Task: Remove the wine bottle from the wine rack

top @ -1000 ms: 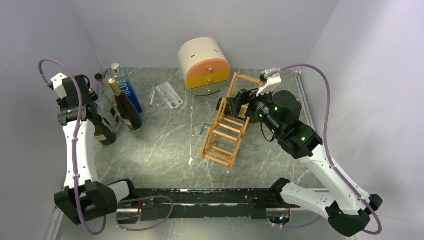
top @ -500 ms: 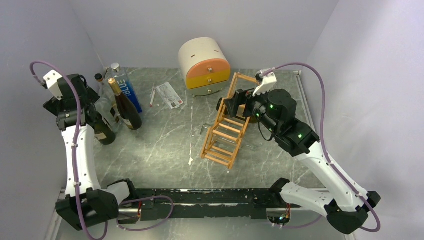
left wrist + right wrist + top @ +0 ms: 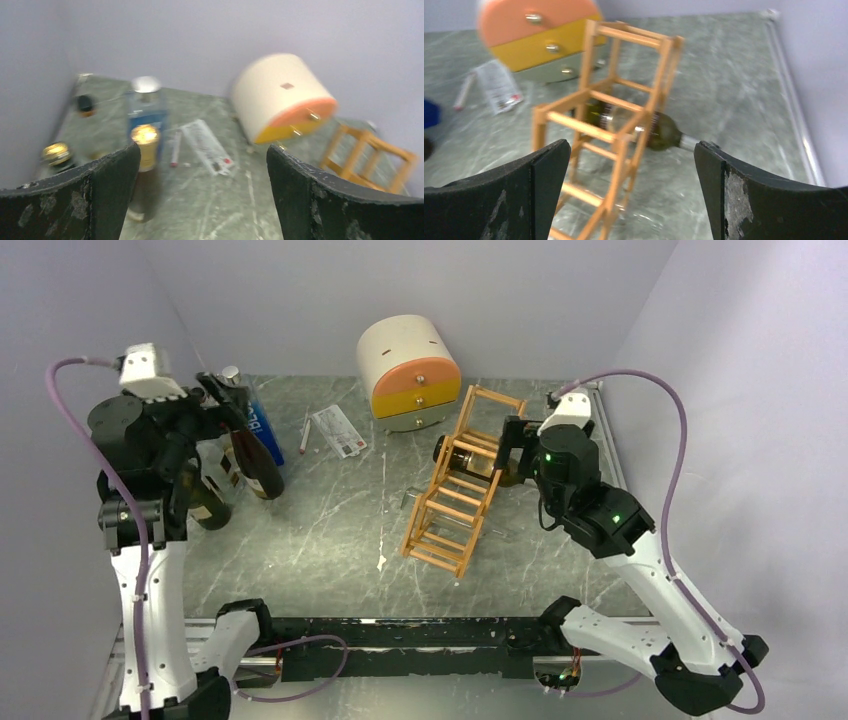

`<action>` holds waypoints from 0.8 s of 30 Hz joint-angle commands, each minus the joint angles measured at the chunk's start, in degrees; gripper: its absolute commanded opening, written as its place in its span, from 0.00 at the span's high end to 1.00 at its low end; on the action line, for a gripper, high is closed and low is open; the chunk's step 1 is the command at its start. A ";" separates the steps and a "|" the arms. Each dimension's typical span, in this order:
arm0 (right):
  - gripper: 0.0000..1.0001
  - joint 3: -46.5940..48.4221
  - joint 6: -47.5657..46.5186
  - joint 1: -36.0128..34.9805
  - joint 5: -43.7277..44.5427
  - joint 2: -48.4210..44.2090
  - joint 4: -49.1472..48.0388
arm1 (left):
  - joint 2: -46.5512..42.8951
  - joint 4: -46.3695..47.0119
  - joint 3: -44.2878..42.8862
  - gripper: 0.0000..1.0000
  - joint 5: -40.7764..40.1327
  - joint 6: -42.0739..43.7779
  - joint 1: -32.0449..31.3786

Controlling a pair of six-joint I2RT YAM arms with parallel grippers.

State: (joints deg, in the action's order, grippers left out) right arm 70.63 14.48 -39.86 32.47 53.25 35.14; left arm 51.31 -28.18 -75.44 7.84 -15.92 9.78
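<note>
Though in rack [image 3: 616, 101], btl [image 3: 665, 133] before claw [image 3: 631, 146]

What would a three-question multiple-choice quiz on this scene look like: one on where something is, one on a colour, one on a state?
1. Where is the wine bottle?
A. hanging in the air
B. lying through the wine rack
C. standing upright beside it

2. What colour is the top drawer of the round drawer box?
A. blue
B. black
C. orange

3. How is the right gripper?
A. open and empty
B. shut on the bottle
C. shut on a rung

Answers: 1 B, the bottle lies on its side between the rungs. 2 C, the orange front sits above the yellow drawer. 3 A, its fingers stand wide apart, gripping nothing.
</note>
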 commanded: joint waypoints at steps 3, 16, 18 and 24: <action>0.00 -2.85 10.09 8.62 9.76 1.50 9.59 | 3.51 10.27 3.26 0.00 28.89 -3.67 -6.14; 0.00 -19.75 32.58 34.35 -19.27 0.84 8.25 | 11.21 18.28 14.63 0.02 24.69 -4.14 -34.15; 0.01 -23.66 40.00 34.40 -21.54 -1.00 8.28 | 12.55 18.34 16.16 0.03 23.10 -2.99 -38.33; 0.02 -34.58 62.93 34.30 -27.93 -5.58 8.03 | 14.13 20.41 20.28 0.04 15.75 -4.31 -49.31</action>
State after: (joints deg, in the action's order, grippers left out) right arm 40.25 59.22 -5.93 10.26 50.09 43.68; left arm 65.49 -11.53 -57.10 29.36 -20.43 -34.52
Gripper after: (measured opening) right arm 0.981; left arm 0.960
